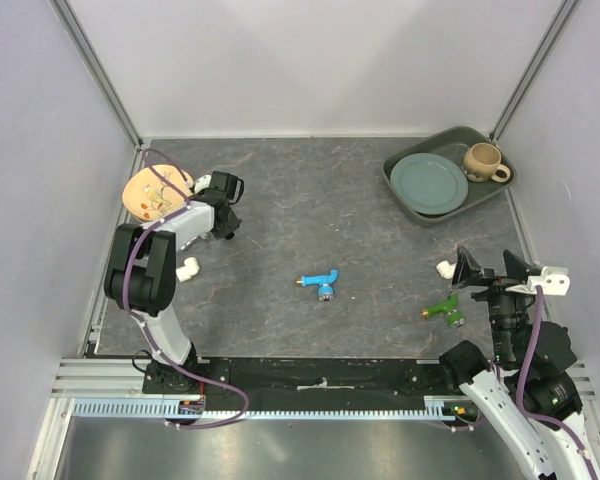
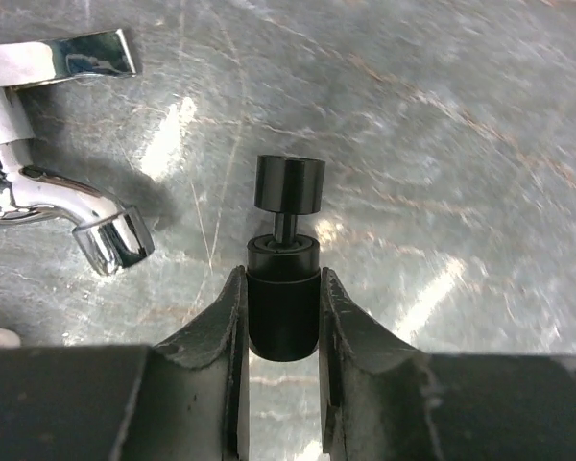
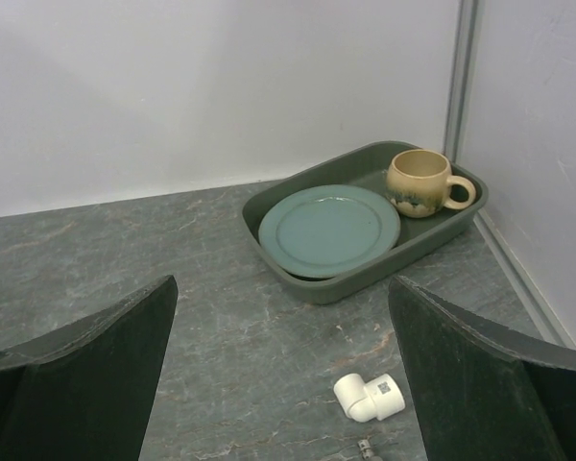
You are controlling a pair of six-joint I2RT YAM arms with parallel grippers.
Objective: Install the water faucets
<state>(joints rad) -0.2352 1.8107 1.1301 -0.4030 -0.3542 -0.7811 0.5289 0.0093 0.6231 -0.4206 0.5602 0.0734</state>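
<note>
Operator: Left gripper [image 2: 281, 279] fingers [image 2: 232, 331], matte black with worn edges. Status?

Technician: Closed against both sides of a smooth black cylinder [image 2: 281, 312]. A thin stem beyond the cylinder carries a round black knob [image 2: 290, 183]. A polished chrome tap [image 2: 72, 216] with a curved spout lies alongside on the veined grey table [image 2: 442, 144].

Operator: Faucet locations?

Technician: Blue faucet [image 1: 320, 282], glossy plastic with a brass-coloured tip, lies at mid-table, touched by nothing. Green faucet [image 1: 443, 310] lies to its right, slightly nearer the arm bases. The left gripper works well apart, to the far left of the blue faucet.

Operator: Right gripper [image 1: 490, 266]?

Technician: Jaws spread wide, holding nothing, right of the blue faucet. White elbow [image 3: 370, 396], smooth plastic, lies between the blue faucet and that gripper. To the far right of the blue faucet sits a dark green rectangular tray [image 3: 403, 257] holding a round teal plate [image 3: 328, 229] and a glazed tan mug [image 3: 420, 182].
</note>
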